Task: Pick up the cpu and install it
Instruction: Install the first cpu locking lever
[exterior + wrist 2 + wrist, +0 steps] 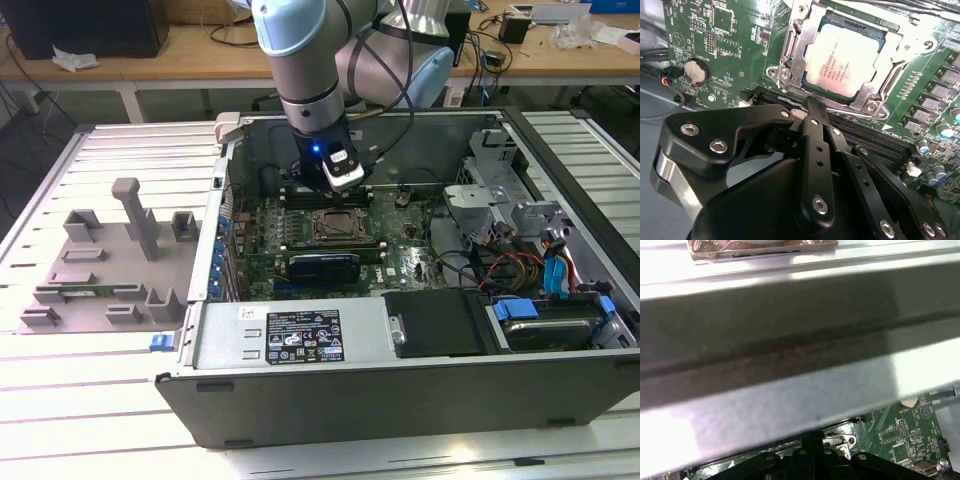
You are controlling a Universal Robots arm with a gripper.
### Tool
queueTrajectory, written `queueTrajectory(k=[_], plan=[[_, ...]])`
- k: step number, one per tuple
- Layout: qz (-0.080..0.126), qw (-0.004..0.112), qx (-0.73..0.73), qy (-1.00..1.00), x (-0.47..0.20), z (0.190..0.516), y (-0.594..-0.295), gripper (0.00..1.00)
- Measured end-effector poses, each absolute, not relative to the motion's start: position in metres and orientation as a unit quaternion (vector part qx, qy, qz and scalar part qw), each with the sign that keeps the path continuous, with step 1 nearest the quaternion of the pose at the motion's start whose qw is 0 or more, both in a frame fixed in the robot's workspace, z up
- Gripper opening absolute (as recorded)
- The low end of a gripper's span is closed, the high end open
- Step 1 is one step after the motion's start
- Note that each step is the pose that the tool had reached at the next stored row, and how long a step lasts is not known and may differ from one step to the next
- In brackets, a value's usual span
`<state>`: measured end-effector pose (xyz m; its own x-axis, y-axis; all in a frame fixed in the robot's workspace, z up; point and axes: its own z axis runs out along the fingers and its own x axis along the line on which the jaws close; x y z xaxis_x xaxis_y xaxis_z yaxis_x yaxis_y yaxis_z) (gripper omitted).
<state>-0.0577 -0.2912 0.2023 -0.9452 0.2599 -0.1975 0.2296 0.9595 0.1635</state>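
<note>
The arm reaches straight down into the open computer case [420, 400]. Its gripper [812, 112] hangs just beside the cpu [847, 60], which sits in the socket. The jaws are closed together and hold nothing.

The cpu [846, 60] has a pale silver top with a thin dark teal rim, framed by a shiny silver socket bracket [795, 47]. The board [740, 55] around it is green, dotted with small black chips and a round silver coin cell [694, 70]. The claw [812, 117] is glossy black with silver screw heads. In the exterior view the arm [300, 50] is pale blue and grey with a small blue light. The case [400, 395] is silver and dark grey, with blue clips [215, 270] and red, yellow and blue cables [555, 270]. The fixture tray [110, 260] is flat grey on a ribbed silver-white tabletop [90, 400].
</note>
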Motion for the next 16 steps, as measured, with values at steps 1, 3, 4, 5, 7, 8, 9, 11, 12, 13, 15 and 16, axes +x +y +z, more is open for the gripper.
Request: queueTrajectory(k=[1,3,4,5,7,8,9,11,12,13,15,16], plan=[[0.069,0.109,0.126,0.984,-0.0577,0.2023,-0.2906,0.11],[0.069,0.11,0.129,0.983,-0.0577,0.2022,-0.289,0.11],[0.069,0.11,0.131,0.983,-0.0577,0.2021,-0.2884,0.11],[0.068,0.11,0.135,0.982,-0.0577,0.2021,-0.2873,0.11],[0.068,0.11,0.139,0.982,-0.0583,0.2018,-0.287,0.11],[0.067,0.111,0.143,0.981,-0.0591,0.2012,-0.287,0.11],[0.067,0.111,0.145,0.981,-0.0599,0.2005,-0.287,0.11],[0.067,0.112,0.149,0.98,-0.0609,0.1996,-0.287,0.11],[0.067,0.113,0.151,0.98,-0.0614,0.1992,-0.287,0.11],[0.067,0.113,0.152,0.98,-0.0617,0.1989,-0.287,0.11],[0.066,0.114,0.157,0.979,-0.0621,0.1981,-0.287,0.11],[0.066,0.114,0.159,0.979,-0.0621,0.1976,-0.287,0.11]])
